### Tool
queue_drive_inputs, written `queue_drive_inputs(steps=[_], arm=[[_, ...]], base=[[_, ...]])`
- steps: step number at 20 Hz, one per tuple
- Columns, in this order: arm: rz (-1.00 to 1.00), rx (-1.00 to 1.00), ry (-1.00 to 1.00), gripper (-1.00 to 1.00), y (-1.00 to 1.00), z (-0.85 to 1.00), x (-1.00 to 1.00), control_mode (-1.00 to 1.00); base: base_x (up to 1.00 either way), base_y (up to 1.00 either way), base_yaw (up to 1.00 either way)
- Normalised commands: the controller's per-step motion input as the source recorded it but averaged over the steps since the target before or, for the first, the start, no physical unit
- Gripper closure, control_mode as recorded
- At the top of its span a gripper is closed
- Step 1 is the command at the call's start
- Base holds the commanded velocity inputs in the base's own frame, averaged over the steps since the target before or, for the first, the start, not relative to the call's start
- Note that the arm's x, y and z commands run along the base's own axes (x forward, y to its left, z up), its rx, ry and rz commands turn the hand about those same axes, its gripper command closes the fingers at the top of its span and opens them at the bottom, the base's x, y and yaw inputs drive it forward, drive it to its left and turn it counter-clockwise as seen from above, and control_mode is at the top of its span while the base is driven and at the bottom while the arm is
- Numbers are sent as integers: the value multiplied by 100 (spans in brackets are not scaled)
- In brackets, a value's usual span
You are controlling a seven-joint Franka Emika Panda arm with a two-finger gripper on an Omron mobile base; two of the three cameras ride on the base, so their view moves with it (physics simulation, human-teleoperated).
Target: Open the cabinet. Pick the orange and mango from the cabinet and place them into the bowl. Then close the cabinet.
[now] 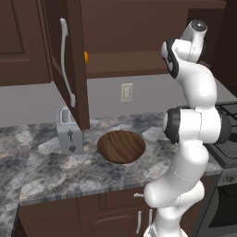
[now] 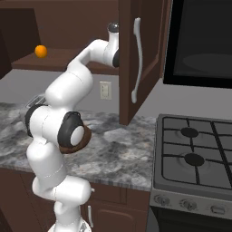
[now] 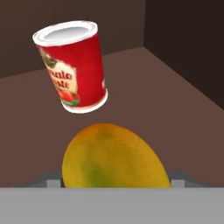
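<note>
Lying crosswise to hand: mango [image 3: 114,158], near can [image 3: 73,65].

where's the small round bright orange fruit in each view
Left base view: the small round bright orange fruit peeks out as a sliver at the edge of the open dark brown cabinet door, upper left.
Right base view: it sits in full sight on the cabinet shelf, upper left.
Hand view: not in it.
Shared landmark: the cream wall outlet below the shelf, seen in both base views.
</note>
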Motion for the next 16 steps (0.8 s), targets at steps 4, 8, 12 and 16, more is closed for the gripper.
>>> queue_drive_inputs(steps=[4, 8, 12, 16], arm=[[0, 0, -11, 100, 0, 11, -27, -100], [0, -2, -9, 100, 8, 33, -71, -100], [3, -5, 1, 100, 30, 4, -83, -100], [7, -2, 0, 100, 29, 0, -98, -100]], base=[[0, 0, 0], [0, 0, 0], [0, 0, 0], [0, 0, 0]])
